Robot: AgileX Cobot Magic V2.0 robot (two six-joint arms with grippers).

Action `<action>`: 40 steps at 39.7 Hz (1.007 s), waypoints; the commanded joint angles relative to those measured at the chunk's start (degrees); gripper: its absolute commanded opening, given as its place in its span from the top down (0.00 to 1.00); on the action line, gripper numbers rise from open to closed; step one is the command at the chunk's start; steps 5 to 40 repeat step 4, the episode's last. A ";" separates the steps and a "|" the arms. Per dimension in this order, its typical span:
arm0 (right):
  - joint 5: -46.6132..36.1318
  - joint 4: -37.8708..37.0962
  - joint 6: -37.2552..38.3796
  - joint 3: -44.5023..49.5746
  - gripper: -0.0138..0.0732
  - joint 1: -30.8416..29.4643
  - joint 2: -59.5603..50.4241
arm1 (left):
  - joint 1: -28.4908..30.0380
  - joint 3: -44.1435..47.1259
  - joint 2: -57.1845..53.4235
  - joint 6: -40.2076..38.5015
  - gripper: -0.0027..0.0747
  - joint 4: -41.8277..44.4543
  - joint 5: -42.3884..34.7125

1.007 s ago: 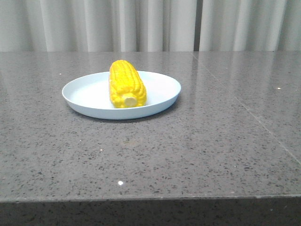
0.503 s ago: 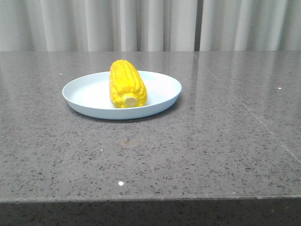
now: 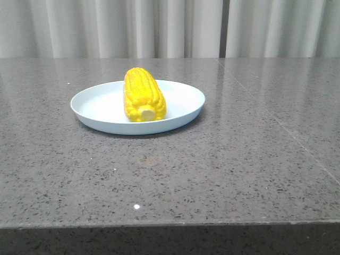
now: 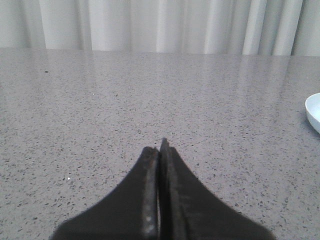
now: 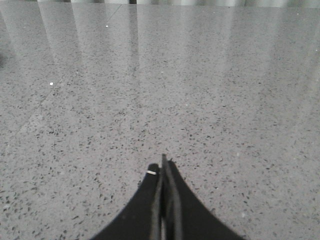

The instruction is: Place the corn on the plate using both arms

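Nothing moved since earlier frames: corn [image 3: 143, 94] lies same as before, on plate [image 3: 95, 109], pale stub end toward camera, tip pointing away toward curtain [image 3: 170, 26]. Plate sits on grey speckled table [image 3: 212, 170], left of centre. No arm in front view. Left gripper [image 4: 159, 145] fingers pressed together, holding nothing, above bare table; plate edge [image 4: 314, 112] just visible at frame side. Right gripper [image 5: 164, 162] also closed and empty, fingers meeting over bare tabletop.
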 commanded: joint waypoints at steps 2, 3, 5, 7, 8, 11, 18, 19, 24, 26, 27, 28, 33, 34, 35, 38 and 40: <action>-4.21 0.08 -0.48 -0.22 0.92 -0.31 -0.95 | 0.05 0.19 -1.16 0.00 0.99 0.00 -4.67; -4.21 0.08 -0.48 -0.22 0.92 -0.31 -0.95 | 0.05 0.19 -1.16 0.00 0.99 0.00 -4.67; -4.21 0.08 -0.48 -0.22 0.92 -0.31 -0.95 | 0.05 0.19 -1.16 0.00 0.99 0.00 -4.67; -4.21 0.08 -0.48 -0.22 0.92 -0.31 -0.95 | 0.05 0.19 -1.16 0.00 0.99 0.00 -4.67; -4.21 0.08 -0.48 -0.22 0.92 -0.31 -0.95 | 0.05 0.19 -1.16 0.00 0.99 0.00 -4.67; -4.21 0.08 -0.48 -0.22 0.92 -0.31 -0.95 | 0.05 0.19 -1.16 0.00 0.99 0.00 -4.67; -4.21 0.08 -0.48 -0.22 0.92 -0.31 -0.95 | 0.05 0.19 -1.16 0.00 0.99 0.00 -4.67; -4.21 0.08 -0.48 -0.22 0.92 -0.31 -0.95 | 0.05 0.19 -1.16 0.00 0.99 0.00 -4.67; -4.21 0.08 -0.48 -0.22 0.92 -0.31 -0.95 | 0.05 0.19 -1.16 0.00 0.99 0.00 -4.67; -4.21 0.08 -0.48 -0.22 0.92 -0.31 -0.95 | 0.05 0.19 -1.16 0.00 0.99 0.00 -4.67; -4.21 0.08 -0.48 -0.22 0.92 -0.31 -0.95 | 0.05 0.19 -1.16 0.00 0.99 0.00 -4.67; -4.21 0.08 -0.48 -0.22 0.92 -0.31 -0.95 | 0.05 0.19 -1.16 0.00 0.99 0.00 -4.67; -4.21 0.08 -0.48 -0.22 0.92 -0.31 -0.95 | 0.05 0.19 -1.16 0.00 0.99 0.00 -4.67; -4.21 0.08 -0.48 -0.22 0.92 -0.31 -0.95 | 0.05 0.19 -1.16 0.00 0.99 0.00 -4.67; -4.21 0.08 -0.48 -0.22 0.92 -0.31 -0.95 | 0.05 0.19 -1.16 0.00 0.99 0.00 -4.67; -4.21 0.08 -0.48 -0.22 0.92 -0.31 -0.95 | 0.05 0.19 -1.16 0.00 0.99 0.00 -4.67; -4.21 0.08 -0.48 -0.22 0.92 -0.31 -0.95 | 0.05 0.19 -1.16 0.00 0.99 0.00 -4.67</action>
